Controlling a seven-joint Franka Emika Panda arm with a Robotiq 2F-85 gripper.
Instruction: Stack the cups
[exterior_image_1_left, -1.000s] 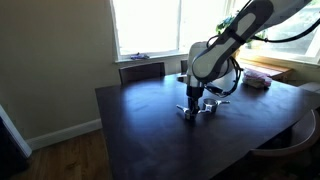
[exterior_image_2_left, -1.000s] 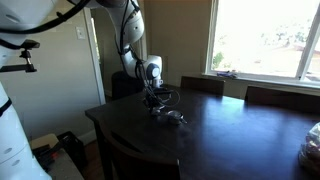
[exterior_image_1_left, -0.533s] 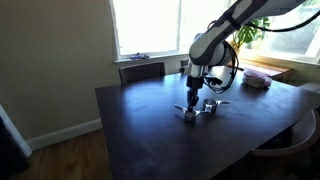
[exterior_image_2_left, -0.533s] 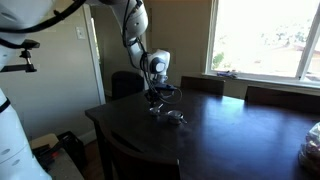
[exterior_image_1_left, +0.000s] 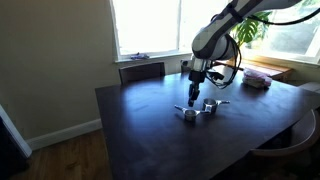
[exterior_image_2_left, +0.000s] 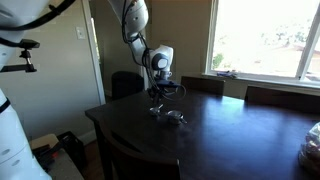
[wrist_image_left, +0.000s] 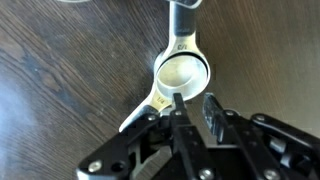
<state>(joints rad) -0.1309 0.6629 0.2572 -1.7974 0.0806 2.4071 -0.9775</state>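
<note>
The gripper (exterior_image_1_left: 193, 93) hangs above the dark table (exterior_image_1_left: 140, 135) with its jaws a little apart and nothing between them. In the wrist view the two fingertips (wrist_image_left: 178, 104) frame only bare wood and the near rim of the cup below.

That measuring cup (wrist_image_left: 183, 72) sits upright on the table straight under the gripper, just ahead of the fingertips, its bowl open to the camera. One thin handle (wrist_image_left: 183, 18) runs from the bowl straight away from the jaws, up the wrist picture. A second bright strip (wrist_image_left: 143, 108) slants back from the bowl under the gripper's body. It may be the handle of another cup nested inside, though the view is too small to be sure.

In an exterior view a further measuring cup (exterior_image_1_left: 212, 105) lies near the first on the table, its handle pointing away from it. Fetching it would, I judge, mean moving sideways off the present cup and closing across that handle's long axis.

The table is smooth, glossy, dark-grained wood, on which light metal cups would likely slide. Chairs (exterior_image_1_left: 142, 70) stand at its far edge below a bright window (exterior_image_1_left: 150, 25), and a pinkish bulky bag (exterior_image_1_left: 256, 82) lies well away from the cups.
</note>
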